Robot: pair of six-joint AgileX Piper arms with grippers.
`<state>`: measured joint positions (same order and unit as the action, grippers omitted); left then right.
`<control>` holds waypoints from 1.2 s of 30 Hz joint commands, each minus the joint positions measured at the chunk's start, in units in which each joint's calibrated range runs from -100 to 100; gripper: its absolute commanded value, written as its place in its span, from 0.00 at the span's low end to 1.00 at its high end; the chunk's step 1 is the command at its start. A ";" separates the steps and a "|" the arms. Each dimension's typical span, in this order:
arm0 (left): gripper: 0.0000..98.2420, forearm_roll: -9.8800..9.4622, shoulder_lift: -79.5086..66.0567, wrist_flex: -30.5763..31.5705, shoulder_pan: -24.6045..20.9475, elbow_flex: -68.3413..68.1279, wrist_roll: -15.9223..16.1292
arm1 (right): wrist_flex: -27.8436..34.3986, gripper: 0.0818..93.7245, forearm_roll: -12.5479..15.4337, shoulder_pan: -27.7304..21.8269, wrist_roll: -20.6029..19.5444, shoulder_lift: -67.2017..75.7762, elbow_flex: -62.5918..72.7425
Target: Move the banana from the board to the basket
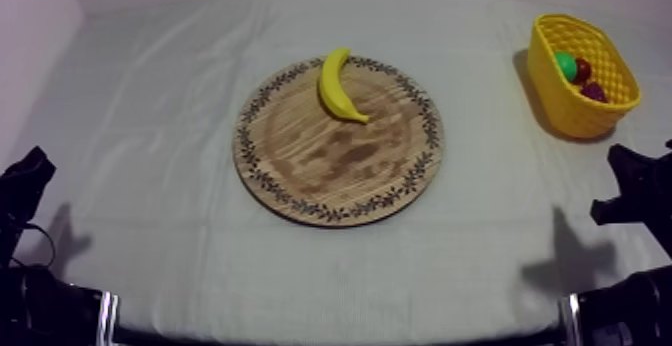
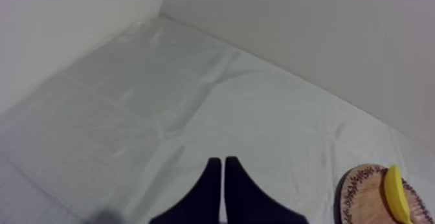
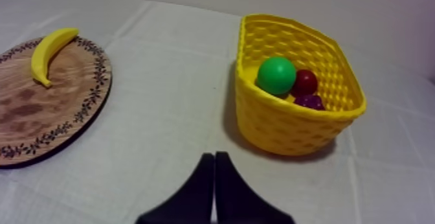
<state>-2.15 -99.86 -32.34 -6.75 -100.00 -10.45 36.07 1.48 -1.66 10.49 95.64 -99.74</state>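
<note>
The right gripper point(image 3: 214, 155) is closed on nothing. Ahead to its right, a yellow basket point(image 3: 285, 133) holds three fruits point(image 3: 276, 75); ahead to its left, a banana point(image 3: 50, 52) lies on the board point(image 3: 39, 120).

Left gripper point(image 2: 222, 162): two matte black fingers point(image 2: 210, 194), broad at the base, tapering to narrow blunt tips, thin seam between them; right gripper point(image 3: 214, 155) of the same make and colour. From above, left arm point(image 1: 25, 185) and right arm point(image 1: 640, 195) read as blocky, angular black shapes. At the near edge of the scene each base is a dark rounded body point(image 1: 40, 305) carrying a pale silvery band point(image 1: 108, 313).
</note>
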 commanded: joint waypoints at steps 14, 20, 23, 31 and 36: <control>0.00 0.03 0.04 0.00 -0.02 0.00 0.02 | -0.02 0.00 -0.04 -0.03 -0.36 0.03 -0.04; 0.00 0.03 0.04 0.00 -0.02 0.00 0.02 | -0.02 0.00 -0.04 -0.03 -0.36 0.03 -0.04; 0.00 0.03 0.04 0.00 -0.02 0.00 0.02 | -0.02 0.00 -0.04 -0.03 -0.36 0.03 -0.04; 0.00 0.03 0.04 0.00 -0.02 0.00 0.01 | -0.02 0.00 -0.04 -0.03 -0.36 0.03 -0.04; 0.00 0.03 0.04 0.00 -0.02 0.00 -0.02 | -0.02 0.00 -0.04 -0.03 -0.36 0.03 -0.04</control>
<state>-2.15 -99.86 -32.34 -6.75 -100.00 -10.45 35.95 1.48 -1.66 10.11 95.64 -99.74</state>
